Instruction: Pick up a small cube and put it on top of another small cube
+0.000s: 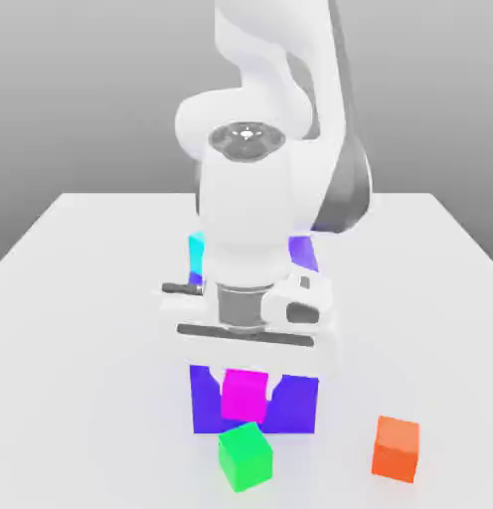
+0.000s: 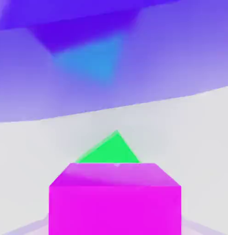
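My gripper (image 1: 244, 390) is shut on the small magenta cube (image 1: 243, 395), which hangs under the hand. The cube sits in front of the big blue-purple cube (image 1: 295, 406). The small green cube (image 1: 245, 455) lies on the table just in front of and below the magenta one, turned at an angle, with a small gap between them. In the hand view the magenta cube (image 2: 115, 197) is close up. A corner of the green cube (image 2: 111, 150) pokes out just beyond it, and the blue-purple cube (image 2: 171, 59) lies further off.
An orange small cube (image 1: 396, 448) lies on the white table (image 1: 82, 298) at the exterior view's right, near the front. A cyan small cube (image 1: 196, 256) stands behind the arm, partly hidden by the hand. The arm's white body covers the middle of the table.
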`<control>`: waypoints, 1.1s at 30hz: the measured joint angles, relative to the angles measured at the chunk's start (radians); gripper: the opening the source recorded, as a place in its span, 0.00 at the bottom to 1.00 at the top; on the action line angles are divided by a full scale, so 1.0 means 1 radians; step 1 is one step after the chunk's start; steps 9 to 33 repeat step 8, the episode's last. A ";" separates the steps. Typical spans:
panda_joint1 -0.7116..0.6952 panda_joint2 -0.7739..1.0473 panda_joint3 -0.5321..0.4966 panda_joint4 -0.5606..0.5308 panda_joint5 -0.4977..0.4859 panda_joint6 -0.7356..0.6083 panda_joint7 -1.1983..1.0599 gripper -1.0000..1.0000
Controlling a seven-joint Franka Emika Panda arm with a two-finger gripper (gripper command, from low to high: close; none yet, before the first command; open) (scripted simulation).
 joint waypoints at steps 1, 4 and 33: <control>-0.009 0.022 0.015 0.002 0.029 0.017 -0.021 0.00; -0.046 0.093 0.069 0.007 0.124 0.068 -0.090 0.00; -0.063 0.117 0.091 0.009 0.157 0.086 -0.114 1.00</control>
